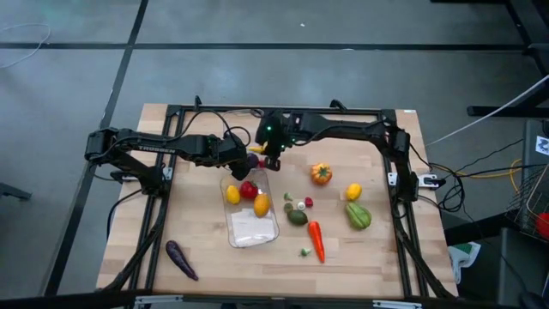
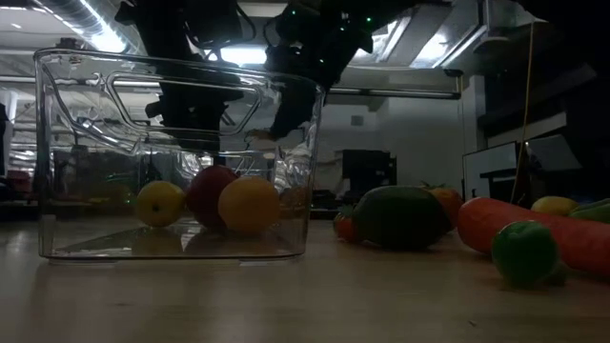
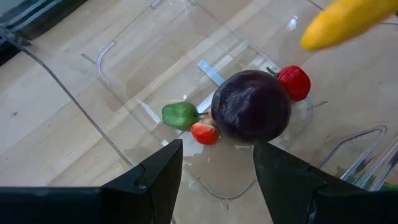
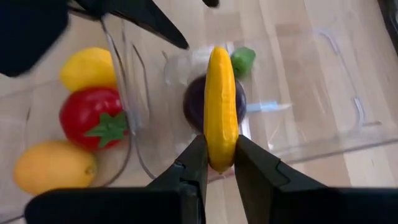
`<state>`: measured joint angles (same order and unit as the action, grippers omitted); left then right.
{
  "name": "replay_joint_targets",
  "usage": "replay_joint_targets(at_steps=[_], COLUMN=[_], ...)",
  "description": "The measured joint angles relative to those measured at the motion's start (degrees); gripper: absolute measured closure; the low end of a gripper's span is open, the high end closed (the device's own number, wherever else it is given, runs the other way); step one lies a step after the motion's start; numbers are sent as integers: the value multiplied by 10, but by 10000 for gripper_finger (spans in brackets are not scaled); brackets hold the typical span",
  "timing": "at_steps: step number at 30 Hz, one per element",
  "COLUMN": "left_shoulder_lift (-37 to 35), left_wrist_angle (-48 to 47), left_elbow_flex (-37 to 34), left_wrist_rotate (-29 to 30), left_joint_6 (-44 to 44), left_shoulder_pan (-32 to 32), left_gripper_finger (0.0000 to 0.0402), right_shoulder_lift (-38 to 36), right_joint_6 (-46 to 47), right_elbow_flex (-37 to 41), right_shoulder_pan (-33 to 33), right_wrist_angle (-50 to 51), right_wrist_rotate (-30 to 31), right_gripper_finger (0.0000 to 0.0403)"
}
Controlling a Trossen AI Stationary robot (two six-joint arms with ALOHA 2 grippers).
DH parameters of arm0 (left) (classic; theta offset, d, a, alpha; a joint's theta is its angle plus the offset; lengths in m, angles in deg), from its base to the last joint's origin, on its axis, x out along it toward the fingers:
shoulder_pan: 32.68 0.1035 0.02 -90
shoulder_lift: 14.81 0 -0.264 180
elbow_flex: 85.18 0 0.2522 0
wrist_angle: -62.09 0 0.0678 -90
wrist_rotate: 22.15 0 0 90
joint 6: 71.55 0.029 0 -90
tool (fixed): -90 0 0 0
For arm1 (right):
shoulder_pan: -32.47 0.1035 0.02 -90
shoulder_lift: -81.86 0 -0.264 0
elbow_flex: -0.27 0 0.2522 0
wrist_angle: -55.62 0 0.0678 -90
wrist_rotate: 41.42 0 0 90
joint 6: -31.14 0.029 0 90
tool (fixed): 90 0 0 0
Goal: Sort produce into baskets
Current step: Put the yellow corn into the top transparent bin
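Observation:
My right gripper [image 4: 217, 165] is shut on a long yellow fruit [image 4: 221, 99] above the far clear bin [image 4: 348, 124], under both arms in the high view. In that bin lie a round purple piece [image 3: 252, 106], a small green pepper [image 3: 180, 115] and small red pieces [image 3: 204, 132]. My left gripper [image 3: 217, 186] is open and empty over the same bin. The near clear bin [image 1: 253, 230] holds a yellow lemon [image 1: 232, 195], a red tomato [image 1: 248, 190] and an orange fruit [image 1: 262, 204]. My right gripper pinches the yellow fruit between its two fingers at the end nearest them [image 4: 219, 155]. The fruit runs on forward along the line of the fingers. It is lifted clear, over the purple piece in the far bin.
Loose on the table to the right of the near bin lie an orange pepper [image 1: 321, 173], a lemon [image 1: 352, 191], a green vegetable [image 1: 358, 215], an avocado [image 1: 297, 216], a carrot [image 1: 316, 240] and tiny pieces. A purple aubergine [image 1: 181, 259] lies near the front left.

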<state>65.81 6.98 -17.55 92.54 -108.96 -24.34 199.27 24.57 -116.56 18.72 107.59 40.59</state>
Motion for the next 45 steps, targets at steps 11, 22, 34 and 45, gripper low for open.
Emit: replay_joint_targets(at_steps=[11,22,34,45], left_shoulder_lift=[0,0,0,0], left_wrist_angle=[0,0,2,2], left_elbow_flex=[0,0,0,0], left_wrist_rotate=[0,0,0,0], left_joint_6=[0,0,-1,-2], left_shoulder_pan=[0,0,0,0], left_gripper_finger=[208,208,208,208], right_shoulder_lift=[0,0,44,47], right_joint_6=[2,3,3,2], right_elbow_flex=[0,0,0,0], right_shoulder_pan=[-1,-1,-1,-1], right_wrist_angle=[-9,-8,-11,-9], right_wrist_rotate=[0,-1,-17,-17], right_gripper_finger=[333,333,333,291])
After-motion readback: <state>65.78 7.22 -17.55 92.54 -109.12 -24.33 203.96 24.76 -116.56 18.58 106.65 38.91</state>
